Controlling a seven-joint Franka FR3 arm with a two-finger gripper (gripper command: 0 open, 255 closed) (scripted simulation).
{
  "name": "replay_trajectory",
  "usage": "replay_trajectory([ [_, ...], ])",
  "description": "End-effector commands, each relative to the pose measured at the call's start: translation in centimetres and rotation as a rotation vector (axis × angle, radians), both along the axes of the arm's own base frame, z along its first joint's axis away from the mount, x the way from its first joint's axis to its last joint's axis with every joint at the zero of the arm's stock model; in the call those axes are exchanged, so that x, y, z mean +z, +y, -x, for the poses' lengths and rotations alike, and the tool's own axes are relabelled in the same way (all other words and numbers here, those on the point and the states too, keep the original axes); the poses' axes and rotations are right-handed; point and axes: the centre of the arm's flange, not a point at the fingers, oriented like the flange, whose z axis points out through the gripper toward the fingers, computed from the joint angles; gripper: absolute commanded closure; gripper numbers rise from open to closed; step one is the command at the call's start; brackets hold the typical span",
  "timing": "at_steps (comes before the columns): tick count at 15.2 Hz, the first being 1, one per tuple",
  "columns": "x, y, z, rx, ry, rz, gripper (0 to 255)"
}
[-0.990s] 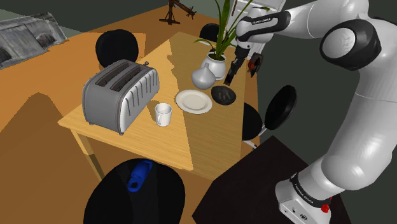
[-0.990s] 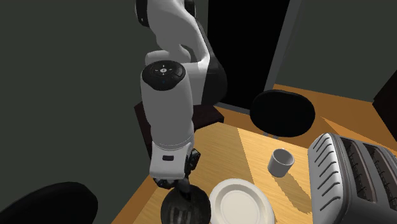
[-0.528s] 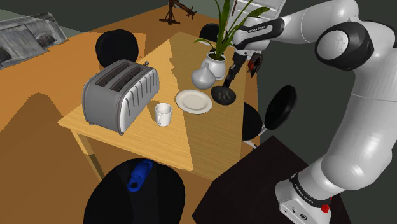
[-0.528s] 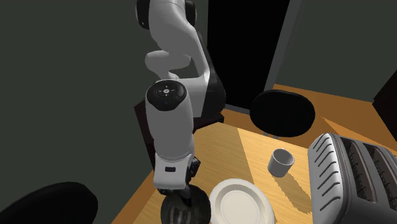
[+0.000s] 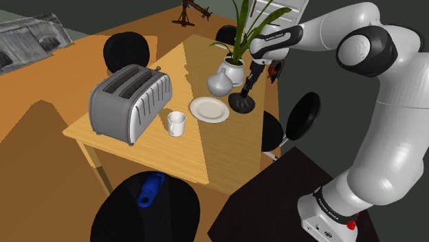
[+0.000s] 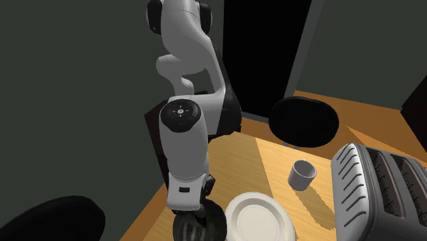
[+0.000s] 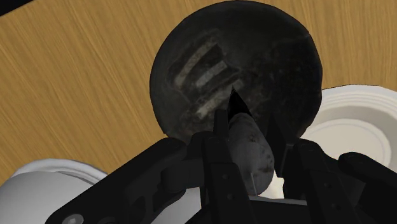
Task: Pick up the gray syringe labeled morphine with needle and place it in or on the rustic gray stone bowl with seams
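In the shoulder view my gripper [image 5: 251, 74] is shut on the grey syringe [image 5: 246, 88], which hangs down with its dark tip just over the dark stone bowl [image 5: 242, 105]. The bowl sits near the table's right edge in that view. In the wrist view the syringe [image 7: 249, 145] is clasped between the two black fingers [image 7: 219, 130], and its dark point lies over the bowl's inside [image 7: 254, 60], which has pale seam marks. In the second exterior view the hand [image 6: 192, 213] stands right above the bowl [image 6: 213, 224], hiding much of it.
A white plate [image 5: 209, 109] lies beside the bowl, with a round white vase [image 5: 219, 82] and a potted plant [image 5: 234, 67] behind. A mug [image 5: 177, 123] and a toaster [image 5: 129, 102] stand further along the wooden table [image 5: 185, 155]. Black chairs ring it; one holds a blue object [image 5: 150, 189].
The gripper has come down with the syringe and shifted slightly toward the shoulder view's left, so the syringe tip now sits right at the bowl. The bowl and other things stayed put.
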Motion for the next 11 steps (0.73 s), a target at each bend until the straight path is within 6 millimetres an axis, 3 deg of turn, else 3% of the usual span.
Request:
replay_trajectory([
  [1,0.0,0.0,0.0,0.0,0.0,0.0,255],
  [4,0.0,0.0,0.0,0.0,0.0,0.0,255],
  [5,0.0,0.0,0.0,0.0,0.0,0.0,0],
  [10,0.0,0.0,0.0,0.0,0.0,0.0,0],
  [11,1.3,0.0,0.0,0.0,0.0,0.0,0],
])
